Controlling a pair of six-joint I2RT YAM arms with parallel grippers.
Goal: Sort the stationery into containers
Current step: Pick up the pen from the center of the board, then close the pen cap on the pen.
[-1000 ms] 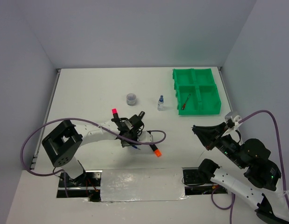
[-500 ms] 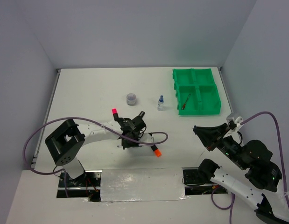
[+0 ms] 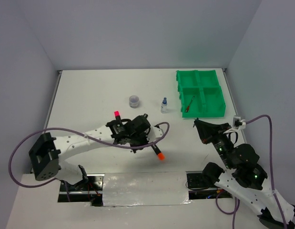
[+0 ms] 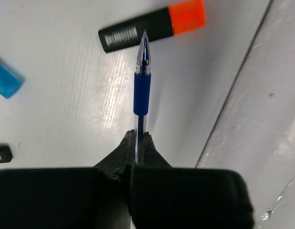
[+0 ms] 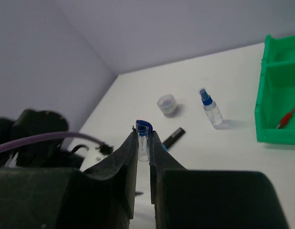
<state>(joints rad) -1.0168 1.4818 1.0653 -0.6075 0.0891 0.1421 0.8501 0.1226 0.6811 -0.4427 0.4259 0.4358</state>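
My left gripper is shut on a thin blue pen, whose tip points at the orange-ended highlighter on the table. In the top view this gripper sits just left of that highlighter. A blue highlighter end lies to the left. The pink-ended highlighter lies behind the arm. My right gripper is shut on a clear pen cap with a blue clip, held above the table. The green tray holds the red pen.
The blue-capped bottle and the round greyish tub stand mid-table, left of the tray; both also show in the right wrist view, the bottle and the tub. A black highlighter lies beyond the cap. A purple cable loops by the left wrist.
The left arm has swung its elbow down and left, with its gripper staying by the orange highlighter. The right gripper has shifted a little toward the back of the table.
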